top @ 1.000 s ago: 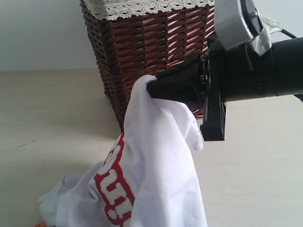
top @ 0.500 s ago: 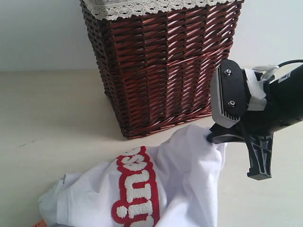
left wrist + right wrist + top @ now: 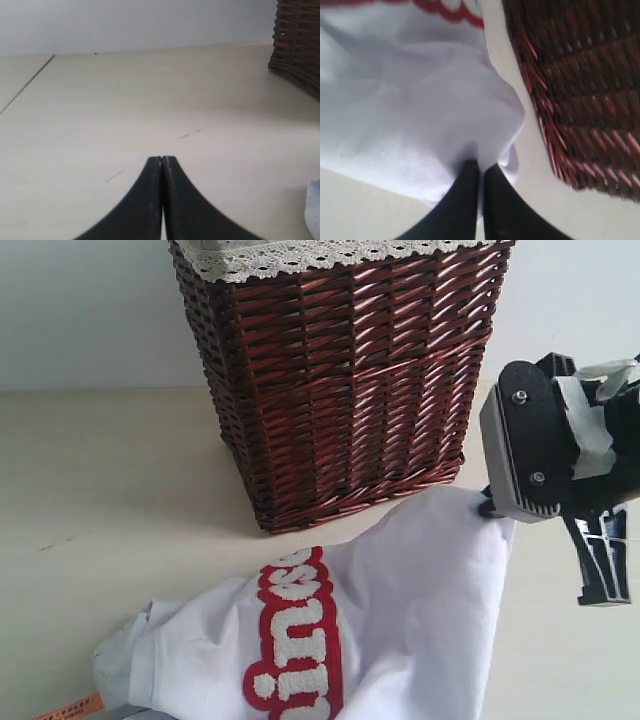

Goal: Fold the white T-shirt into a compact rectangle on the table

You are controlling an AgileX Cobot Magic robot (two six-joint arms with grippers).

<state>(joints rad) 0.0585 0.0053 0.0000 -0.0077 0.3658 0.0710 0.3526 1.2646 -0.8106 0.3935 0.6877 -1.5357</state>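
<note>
The white T-shirt [image 3: 400, 610] lies bunched on the table [image 3: 110, 480] in front of the basket, its red-banded lettering [image 3: 295, 640] showing and its orange tag [image 3: 70, 707] at the lower left. My right gripper [image 3: 490, 508] is shut on a pinched edge of the shirt, holding it well above the table; the right wrist view shows the cloth [image 3: 420, 110] clamped between the black fingers [image 3: 465, 195]. My left gripper [image 3: 162, 160] is shut with nothing in it, well above bare table [image 3: 150, 90]. A sliver of white shirt [image 3: 314, 205] shows at the edge of that view.
A dark red-brown wicker basket [image 3: 340, 370] with white lace trim [image 3: 300, 255] stands directly behind the shirt, close to my right gripper, and also shows as a wicker basket [image 3: 580, 75] in the right wrist view. A basket corner [image 3: 297, 45] appears in the left wrist view.
My right gripper has swung down and to the right with the shirt edge, from high in front of the basket to lower beside it. The shirt has spread out sideways and more of the orange tag now shows.
</note>
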